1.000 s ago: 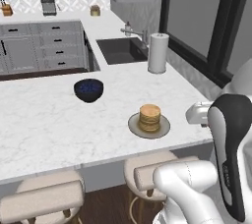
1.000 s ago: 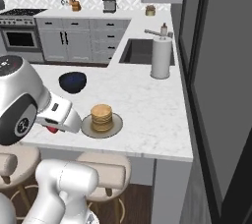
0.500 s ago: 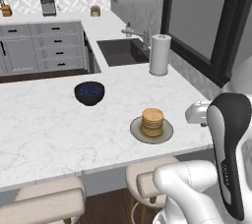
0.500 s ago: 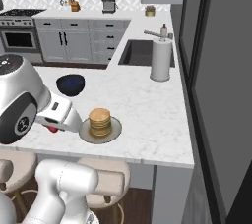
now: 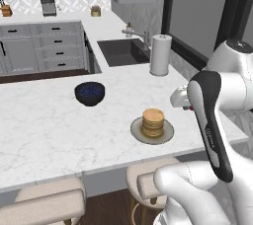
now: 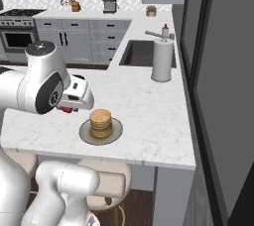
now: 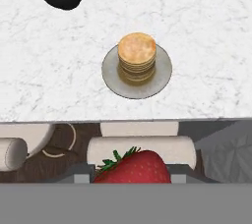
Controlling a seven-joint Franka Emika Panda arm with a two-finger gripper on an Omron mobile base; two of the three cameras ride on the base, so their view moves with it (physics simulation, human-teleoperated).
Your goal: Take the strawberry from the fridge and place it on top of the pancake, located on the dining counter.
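Gripping strawberry (image 7: pixel 132 167), claw (image 7: pixel 132 175) near pancake (image 7: pixel 137 52)

A dark blue bowl (image 5: pixel 89 93) of blueberries sits ahead of me in the middle of the marble top, well apart from the grey plate (image 5: pixel 168 131) near its front edge. A white paper towel roll (image 5: pixel 160 55) stands upright beside the sink (image 5: pixel 121 52) at the far edge. Beige stools (image 5: pixel 47 204) tuck under the front edge. A coffee maker (image 6: pixel 109 1) sits on the back counter.
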